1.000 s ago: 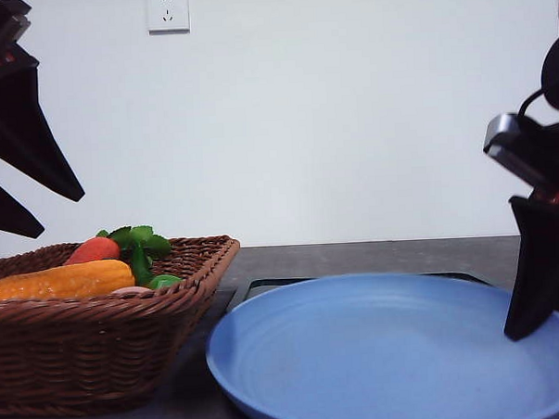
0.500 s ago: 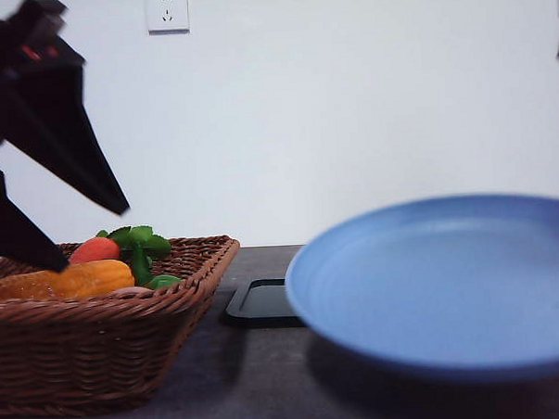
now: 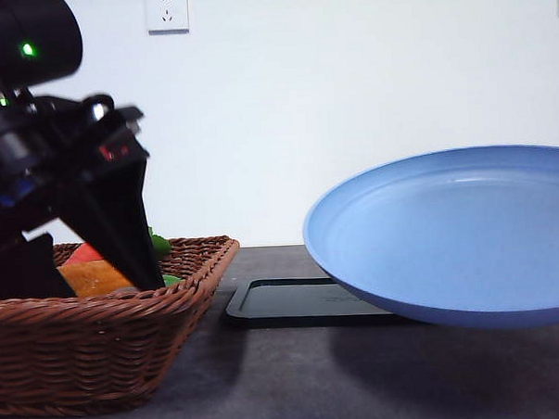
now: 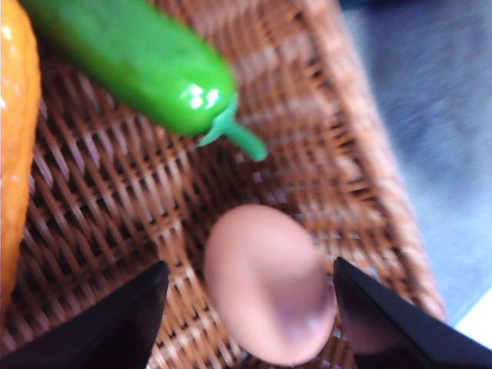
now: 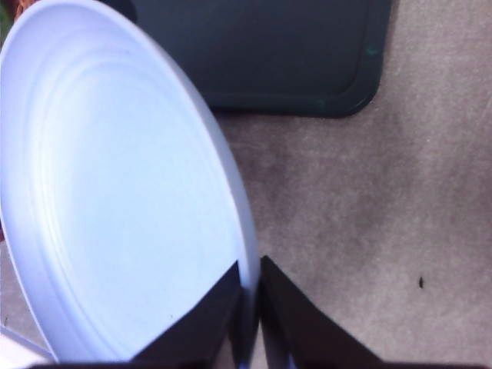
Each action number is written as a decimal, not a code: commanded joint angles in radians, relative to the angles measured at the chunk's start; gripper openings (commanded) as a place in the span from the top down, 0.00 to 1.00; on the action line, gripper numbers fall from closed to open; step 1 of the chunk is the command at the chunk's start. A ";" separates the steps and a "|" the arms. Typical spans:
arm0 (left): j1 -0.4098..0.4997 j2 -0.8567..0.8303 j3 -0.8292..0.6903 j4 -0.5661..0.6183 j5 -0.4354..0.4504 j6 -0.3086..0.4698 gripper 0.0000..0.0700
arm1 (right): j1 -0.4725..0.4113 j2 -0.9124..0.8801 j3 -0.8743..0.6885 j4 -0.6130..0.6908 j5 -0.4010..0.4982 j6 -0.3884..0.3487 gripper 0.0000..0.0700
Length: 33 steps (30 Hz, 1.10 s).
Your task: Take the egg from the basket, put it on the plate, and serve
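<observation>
Nearest you, the right tool (image 5: 247, 304) now has its jaws pinched on the rim of the plate (image 3: 457, 230), which has risen off the surface (image 3: 296, 376) and no longer covers the black tray (image 3: 297, 300). Further back, your left tool (image 4: 247, 307) has dropped into the basket (image 3: 100, 343), jaws spread either side of the egg (image 4: 265, 280); closing on it looks next.
</observation>
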 commanded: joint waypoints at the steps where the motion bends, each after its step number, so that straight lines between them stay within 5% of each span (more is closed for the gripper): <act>1: -0.008 0.027 0.013 0.018 -0.001 0.017 0.40 | 0.002 0.002 0.008 0.002 -0.003 0.002 1.00; 7: -0.013 0.055 0.013 0.019 0.000 0.017 0.41 | 0.002 0.002 0.008 -0.001 -0.004 0.002 1.00; 15: -0.016 0.056 0.013 0.012 0.000 0.017 0.67 | 0.002 0.002 0.008 -0.001 -0.004 -0.001 1.00; 26: -0.014 0.055 0.020 0.002 0.000 0.021 0.69 | 0.002 0.002 0.008 -0.001 -0.004 -0.002 1.00; 33: -0.011 0.052 0.148 -0.158 0.031 0.061 0.69 | 0.003 0.004 0.008 -0.001 -0.011 -0.001 1.00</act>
